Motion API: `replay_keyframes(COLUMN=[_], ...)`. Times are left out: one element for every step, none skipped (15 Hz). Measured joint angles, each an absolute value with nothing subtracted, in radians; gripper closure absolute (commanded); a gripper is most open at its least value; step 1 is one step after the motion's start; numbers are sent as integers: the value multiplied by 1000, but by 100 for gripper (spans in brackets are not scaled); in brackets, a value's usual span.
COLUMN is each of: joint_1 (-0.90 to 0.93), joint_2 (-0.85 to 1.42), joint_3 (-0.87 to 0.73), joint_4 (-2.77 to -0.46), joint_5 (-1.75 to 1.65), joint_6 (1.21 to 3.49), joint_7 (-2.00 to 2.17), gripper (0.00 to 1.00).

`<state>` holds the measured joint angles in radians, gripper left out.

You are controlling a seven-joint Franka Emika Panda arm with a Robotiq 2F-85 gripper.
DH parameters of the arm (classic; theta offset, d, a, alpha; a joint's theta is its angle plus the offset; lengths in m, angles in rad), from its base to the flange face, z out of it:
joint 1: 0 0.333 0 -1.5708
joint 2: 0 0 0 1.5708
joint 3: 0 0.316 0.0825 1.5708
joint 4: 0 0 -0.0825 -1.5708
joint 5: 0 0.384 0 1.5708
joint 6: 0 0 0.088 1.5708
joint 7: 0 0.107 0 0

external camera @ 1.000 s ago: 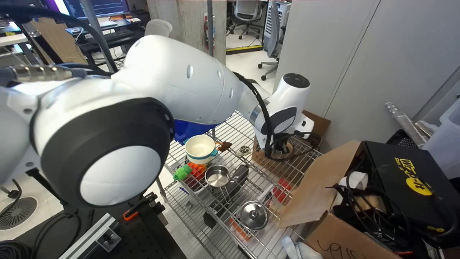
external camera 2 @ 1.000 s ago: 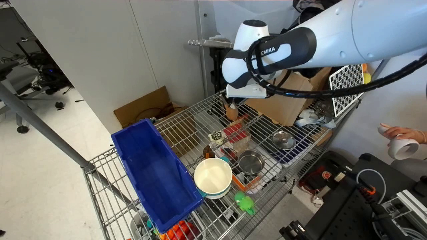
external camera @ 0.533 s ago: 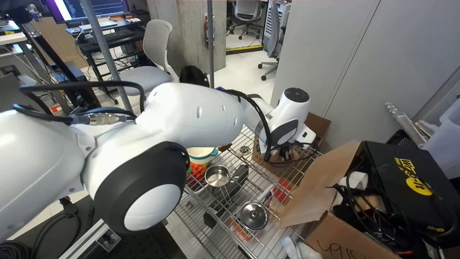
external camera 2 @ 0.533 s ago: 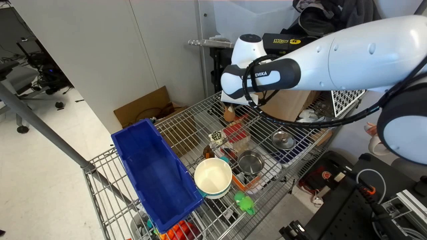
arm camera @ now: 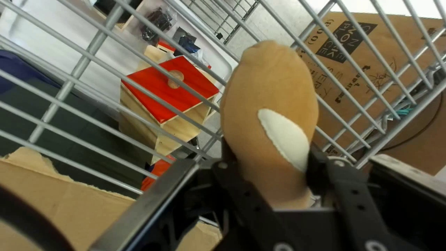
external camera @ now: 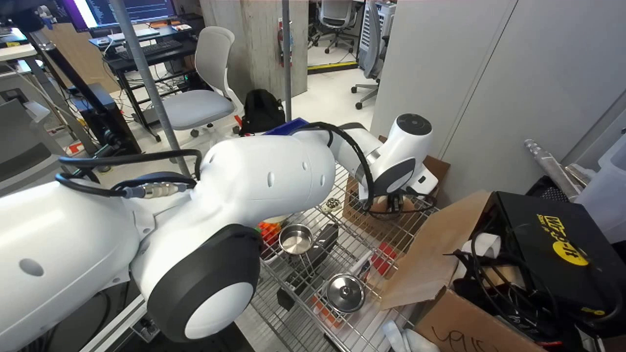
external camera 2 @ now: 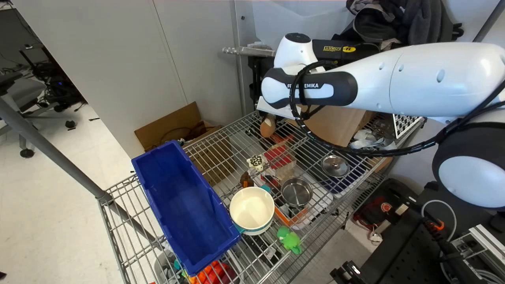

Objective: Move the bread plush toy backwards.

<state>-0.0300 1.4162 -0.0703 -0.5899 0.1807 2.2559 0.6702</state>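
The bread plush toy (arm camera: 264, 80) is a tan, elongated bun shape with a white patch. It fills the middle of the wrist view. My gripper (arm camera: 271, 155) has a black finger pressed against each side of its lower end. The toy points away from my palm, above the wire shelf (external camera 2: 252, 136). The toy also shows below my hand in both exterior views (external camera 2: 267, 126) (external camera: 407, 203), partly covered. The gripper (external camera: 393, 203) is partly hidden by the cable in an exterior view. I cannot tell whether the toy touches the wires.
An open cardboard box (external camera: 440, 244) stands close beside my hand, and a grey cabinet wall (external camera: 469, 63) rises behind. The shelf also bears a spotted turtle toy (external camera 2: 256, 161), steel bowl (external camera 2: 297, 192), steel lid (external camera 2: 335, 165), cream cup (external camera 2: 252, 209), green toy (external camera 2: 290, 239) and blue bin (external camera 2: 185, 205).
The arm swung down and the hand sank, then rose slightly. The bread toy moved with the hand, a little down and toward the cabinet wall.
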Motion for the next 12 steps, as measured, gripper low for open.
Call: replay_keyframes(joint_1=[-39,-47,-54,-61,-66,-70,-74,-77,-81,-83,-86,-90], joint_2=[1416,1416,1414,1414,1413,1413,1413,1413,1412,1409,1403,1394], joint_3=[-60,-52,-48,-45,-43,-43,-43,-41,-36,-28,-19,-8], joint_4=[-577,-569,-563,-558,-554,-550,-547,-545,-544,-544,-544,-544], joint_5=[181,185,190,194,198,200,200,203,209,219,229,239], joint_6=[2230,2207,2184,2162,2142,2127,2113,2099,2083,2060,2032,1996], joint_7=[674,677,680,685,689,693,699,701,701,700,698,691], gripper=[12,5,0,0,0,0,0,0,0,0,0,0])
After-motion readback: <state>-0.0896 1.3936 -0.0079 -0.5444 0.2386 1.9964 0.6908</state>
